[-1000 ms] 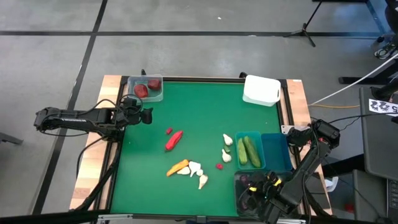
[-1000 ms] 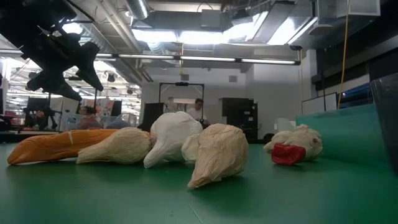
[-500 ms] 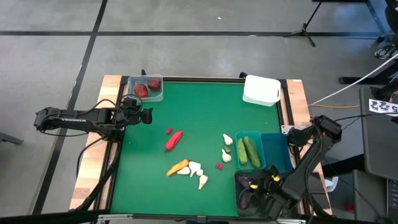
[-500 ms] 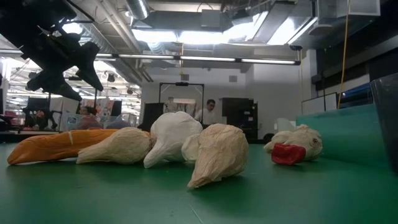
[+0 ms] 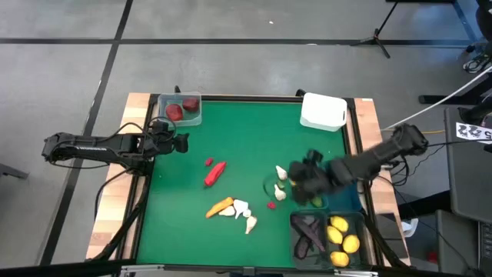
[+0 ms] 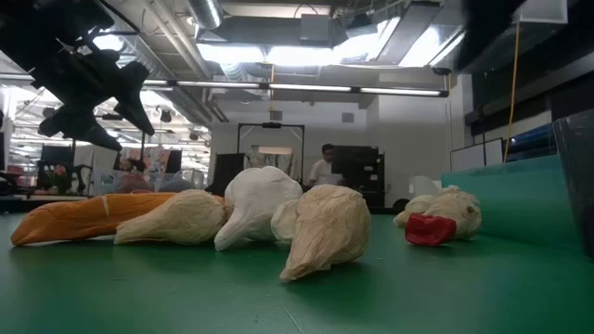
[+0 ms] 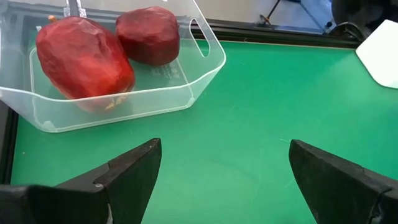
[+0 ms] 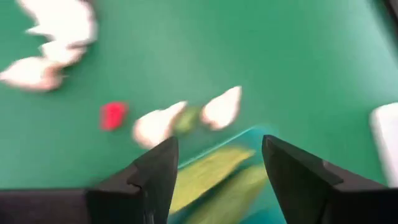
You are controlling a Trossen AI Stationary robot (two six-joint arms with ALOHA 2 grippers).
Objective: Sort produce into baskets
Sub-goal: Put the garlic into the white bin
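Note:
My right gripper (image 5: pixel 292 180) hangs open over the left part of a teal basket (image 5: pixel 342 201) of green cucumbers (image 8: pixel 211 180) at the table's right; nothing is between its fingers. Two white garlics (image 5: pixel 280 183) and a small red piece (image 5: pixel 271 205) lie just left of it. My left gripper (image 7: pixel 224 168) stands open at the table's left edge, beside the clear basket (image 7: pixel 205 62) that holds two dark red round ones (image 7: pixel 84 56). A red pepper (image 5: pixel 215 172), an orange carrot (image 5: pixel 219 206) and more garlic (image 5: pixel 244 214) lie on the green mat.
A white basket (image 5: pixel 323 111) stands at the far right corner. Dark baskets (image 5: pixel 293 231) at the near right hold purple eggplants (image 5: pixel 307 235) and yellow lemons (image 5: pixel 342 237). People show in the room behind the table in the low view.
My right gripper has swung from above the dark baskets at the near right corner up and toward the far edge and the left, rolling as it went, and now hangs over the cucumber basket. The lemons in the dark basket have come into view.

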